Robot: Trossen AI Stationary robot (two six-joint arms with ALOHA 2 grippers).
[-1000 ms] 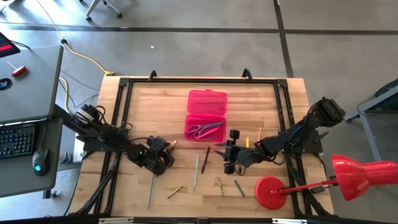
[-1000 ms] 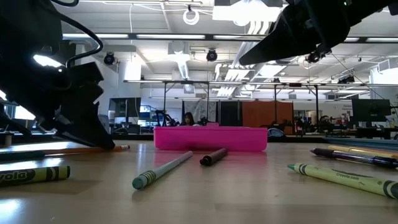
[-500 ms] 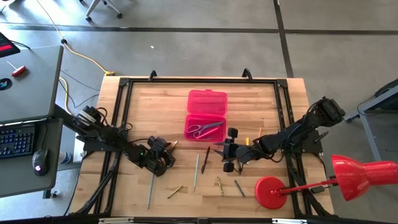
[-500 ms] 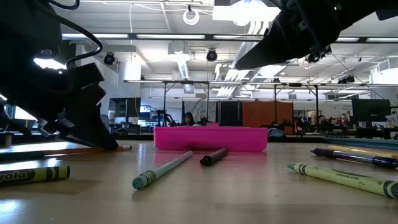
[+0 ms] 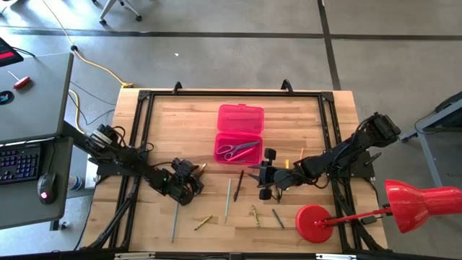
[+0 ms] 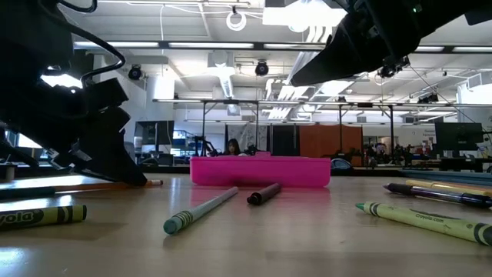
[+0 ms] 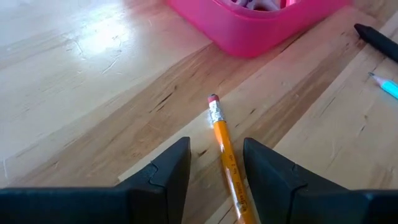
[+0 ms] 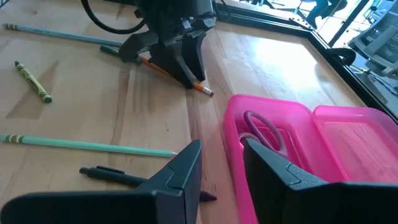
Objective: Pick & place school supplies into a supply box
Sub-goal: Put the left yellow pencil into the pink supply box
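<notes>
Bare wood lies between the pink supply box (image 5: 240, 132) and, seemingly, the orange pencil (image 7: 227, 155).

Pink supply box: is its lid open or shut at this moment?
Open. The pink supply box has its lid folded flat back, with the purple-handled scissors visible inside.

1. High view: bright, even overhead light; shadows soft and short.
2. Low view: ceiling lights (image 6: 236, 17) blow out to white; both arms read as black silhouettes against them.
3. Low view: near crayon (image 6: 40, 216) soft, far room sharper.
4. Left wrist view: pale glare on table (image 7: 93, 50); fingers (image 7: 163, 171) sharp.
5. Right wrist view: window glare at far edge.
</notes>
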